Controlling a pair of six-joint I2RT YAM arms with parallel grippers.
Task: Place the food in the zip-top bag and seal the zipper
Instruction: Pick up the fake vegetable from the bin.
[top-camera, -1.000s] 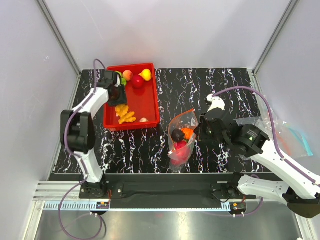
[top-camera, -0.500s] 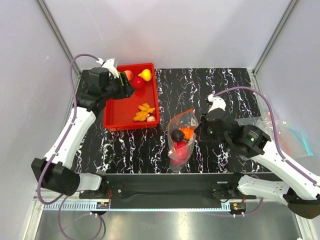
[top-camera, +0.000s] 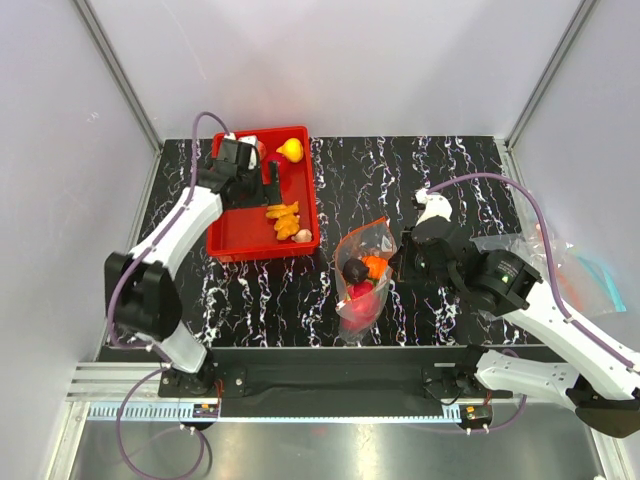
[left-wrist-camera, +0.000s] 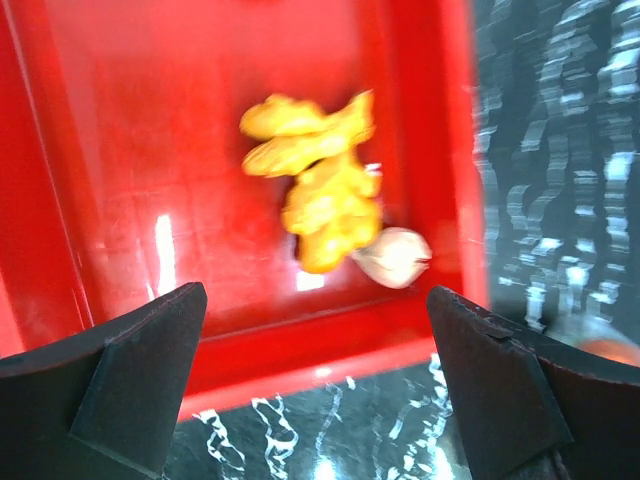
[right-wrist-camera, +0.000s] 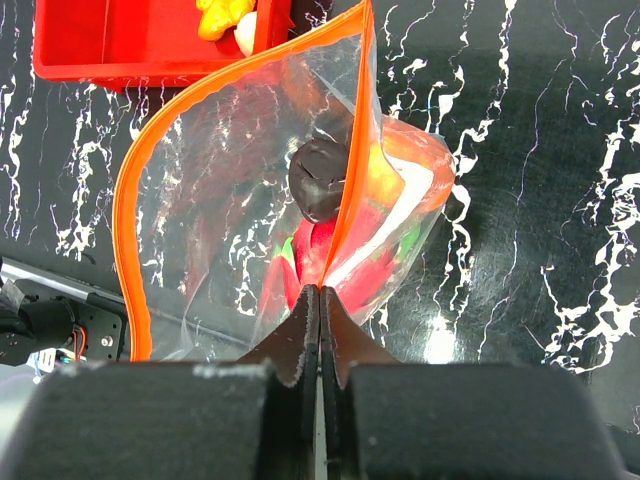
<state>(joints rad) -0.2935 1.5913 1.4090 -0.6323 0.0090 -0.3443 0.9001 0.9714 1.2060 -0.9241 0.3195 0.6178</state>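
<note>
- Hovering with the left gripper (top-camera: 265, 185) over the red tray (top-camera: 225, 245), at the far left of the table (top-camera: 450, 180).
- Released, with both fingers (left-wrist-camera: 140, 370) spread wide and nothing between them.
- Looking down from the left wrist on a knobbly yellow piece (left-wrist-camera: 315, 190) and a pale garlic (left-wrist-camera: 393, 255) that touches its near end.
- Lying both on the tray floor, close to the right wall and the near right corner.
- Resting apart from them, at the far edge of the tray: a yellow pear (top-camera: 290, 150).
- Lying on the table near its middle, just right of the near right corner of the tray: the bag (right-wrist-camera: 220, 200), with the mouth toward the far side.
- Clenched with the right gripper (right-wrist-camera: 320, 300) on one lip of the zipper (right-wrist-camera: 128, 210), the jaws pressed together with only the thin orange strip between them.
- Gaping wide at the mouth: the pinched lip running almost straight away from the right gripper, the other lip bowing out far to the left.
- Sitting already inside the bag: a dark purple piece (right-wrist-camera: 318, 165) against the pinched lip, an orange piece (right-wrist-camera: 385, 170) beside it, and a red piece (right-wrist-camera: 320, 250) with some green, deeper in and nearer to the jaws.
- Showing a white label through the film beside the red piece.
- Lying at the right edge of the table, behind the right arm: a tinted bag (top-camera: 585, 265), well apart from the task bag.
</note>
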